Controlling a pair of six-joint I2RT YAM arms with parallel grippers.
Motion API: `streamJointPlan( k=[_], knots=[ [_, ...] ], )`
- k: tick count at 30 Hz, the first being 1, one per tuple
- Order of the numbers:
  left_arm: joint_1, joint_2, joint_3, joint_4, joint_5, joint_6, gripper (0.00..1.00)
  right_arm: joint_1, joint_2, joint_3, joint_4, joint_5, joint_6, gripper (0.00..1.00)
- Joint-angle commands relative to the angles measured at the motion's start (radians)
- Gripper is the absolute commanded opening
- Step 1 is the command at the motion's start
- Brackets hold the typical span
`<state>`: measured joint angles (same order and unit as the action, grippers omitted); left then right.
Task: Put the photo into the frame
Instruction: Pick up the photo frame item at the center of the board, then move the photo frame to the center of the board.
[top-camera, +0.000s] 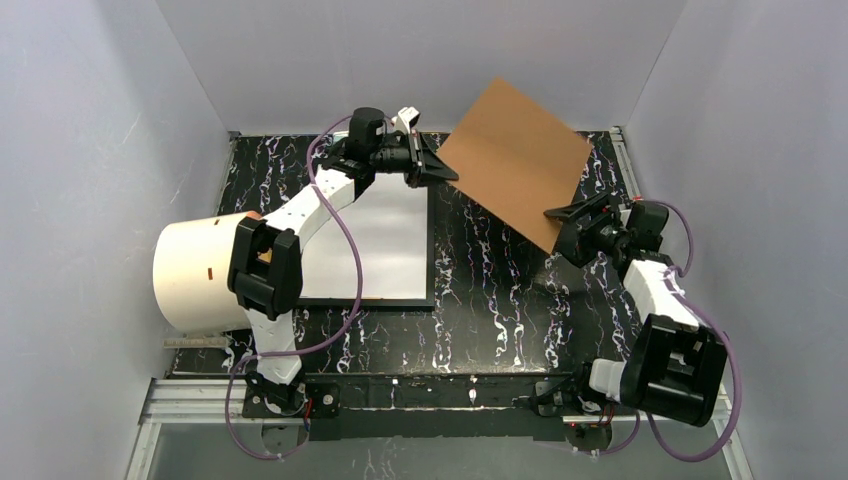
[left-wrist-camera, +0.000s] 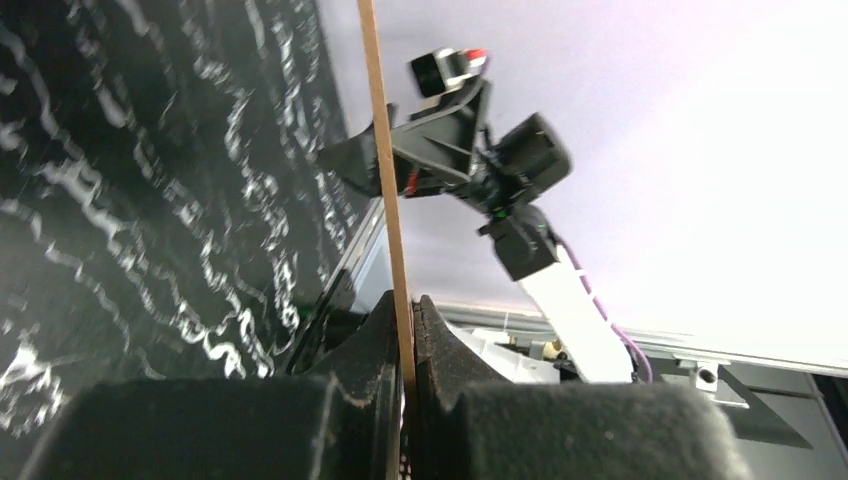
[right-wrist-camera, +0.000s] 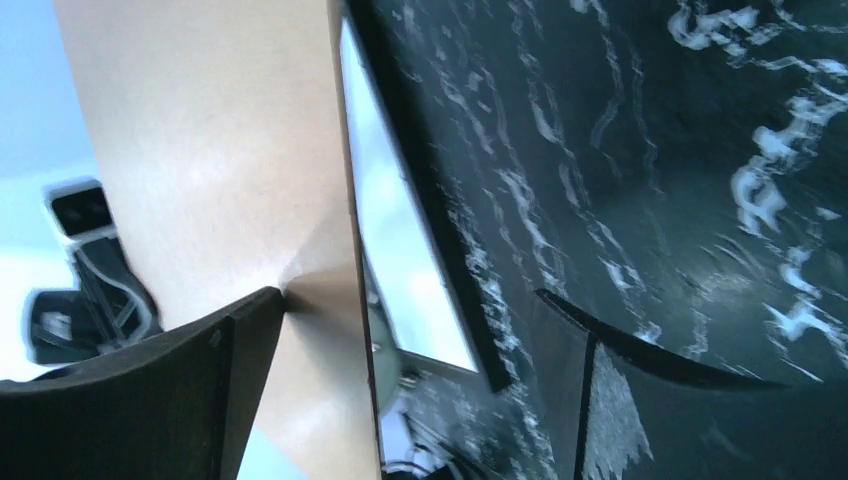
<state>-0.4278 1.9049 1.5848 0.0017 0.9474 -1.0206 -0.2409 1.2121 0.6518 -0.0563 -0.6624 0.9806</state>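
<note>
A plain brown backing board (top-camera: 515, 165) hangs tilted above the back of the table. My left gripper (top-camera: 440, 170) is shut on its left corner; in the left wrist view the board's thin edge (left-wrist-camera: 385, 180) runs up from between the closed pads of the left gripper (left-wrist-camera: 412, 305). My right gripper (top-camera: 565, 228) stands open around the board's near right corner, and in its wrist view one finger (right-wrist-camera: 200, 380) rests against the board's face (right-wrist-camera: 220, 150). The black frame (top-camera: 431, 250) lies flat at left, also seen as the frame (right-wrist-camera: 440, 230). Its inside is plain white; I cannot tell if that is the photo.
A large cream cylinder (top-camera: 195, 275) lies at the table's left edge beside the left arm. Grey walls close in on the left, back and right. The black marbled tabletop (top-camera: 490, 300) stretches between the frame and the right arm.
</note>
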Motion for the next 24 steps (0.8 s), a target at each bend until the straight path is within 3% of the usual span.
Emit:
streamJointPlan(
  k=[1,8,18,21,24],
  knots=[
    [0.010,-0.098,-0.016,0.540,0.116,-0.327,0.00,-0.001,0.063,0.059,0.187,-0.016,0.205,0.99],
    [0.024,-0.113,-0.036,0.543,0.134,-0.318,0.00,-0.001,0.140,0.029,0.627,-0.063,0.439,0.99],
    [0.043,-0.165,-0.062,0.556,0.151,-0.328,0.00,-0.001,0.272,0.151,0.867,-0.012,0.535,0.84],
    [0.051,-0.182,-0.082,0.554,0.146,-0.328,0.00,0.002,0.324,0.226,0.874,-0.050,0.544,0.69],
    [0.058,-0.189,-0.093,0.525,0.133,-0.314,0.00,0.002,0.335,0.262,0.884,-0.071,0.545,0.42]
  ],
)
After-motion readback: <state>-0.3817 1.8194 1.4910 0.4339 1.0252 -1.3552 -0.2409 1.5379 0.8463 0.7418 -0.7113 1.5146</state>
